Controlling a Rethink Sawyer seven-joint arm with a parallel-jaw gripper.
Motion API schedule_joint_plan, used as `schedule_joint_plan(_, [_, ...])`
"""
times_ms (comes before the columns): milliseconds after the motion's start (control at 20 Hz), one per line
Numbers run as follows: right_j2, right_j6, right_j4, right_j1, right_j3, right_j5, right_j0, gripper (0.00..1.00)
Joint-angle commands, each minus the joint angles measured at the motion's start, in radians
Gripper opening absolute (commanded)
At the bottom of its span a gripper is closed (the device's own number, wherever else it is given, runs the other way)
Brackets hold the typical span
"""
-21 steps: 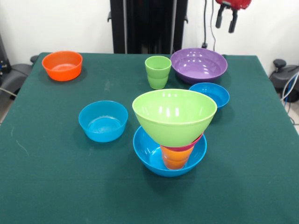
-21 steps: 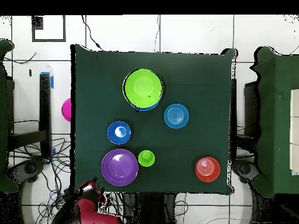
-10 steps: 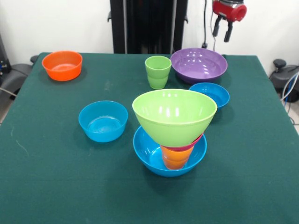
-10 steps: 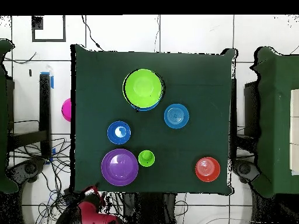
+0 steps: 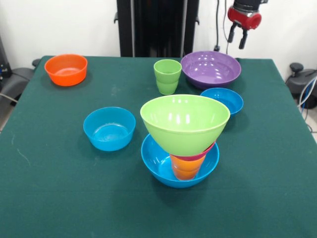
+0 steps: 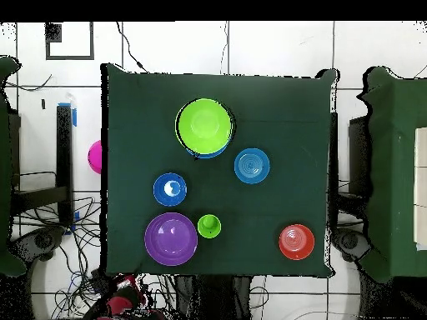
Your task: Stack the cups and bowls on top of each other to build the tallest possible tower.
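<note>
Tower: it is standing toward the near middle of the green table (image 5: 59, 198), well apart from the pincer; a big blue bowl (image 5: 158, 166) is holding an upright orange-yellow cup (image 5: 186, 167), a pink-red bowl (image 5: 204, 152) is showing as a thin rim above that, and a big lime bowl (image 5: 184, 121) is sitting on top.
Pincer: the gripper (image 5: 237, 36) is hanging in the air behind the table's far edge, above and beyond the purple bowl (image 5: 210, 68), with its two fingers (image 5: 231, 32) spread and nothing between them.
Nearest pieces: the purple bowl is lying just below the pincer, with the green cup (image 5: 167, 76) beside it and a small blue bowl (image 5: 222, 99) in front of it.
Farther pieces: another small blue bowl (image 5: 109, 128) is lying beside the tower, and the orange bowl (image 5: 66, 69) is sitting alone at a far corner.
Weak point: the wide lime bowl is resting on much narrower supports, so the pile is looking top-heavy; this is a judgement from its shape.
Risk one: any push or hard landing on the lime bowl is likely tipping it off the cup, and the blue bowl's sloped floor is giving the cup little footing.
Risk two: the arm reaching across the table for the near blue bowl is passing close to the tower's broad rim and may clip it.
Risk three: the glossy, wide purple bowl may be slipping out of a narrow pinch on its rim.
Progress: five pieces are not yet stacked.
</note>
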Motion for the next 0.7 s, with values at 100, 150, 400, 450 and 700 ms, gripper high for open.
schedule_joint_plan(100, [0.104, 0.278, 0.055, 0.137, -0.169, -0.081, 0.029, 1.00])
schedule_joint_plan(150, [0.105, 0.282, 0.071, 0.157, -0.192, -0.085, 0.041, 1.00])
schedule_joint_plan(400, [0.103, 0.306, 0.108, 0.187, -0.236, -0.095, 0.075, 1.00])
schedule_joint_plan(450, [0.106, 0.311, 0.106, 0.196, -0.244, -0.101, 0.076, 1.00])
schedule_joint_plan(700, [0.094, 0.305, 0.081, 0.245, -0.281, -0.125, 0.067, 1.00])
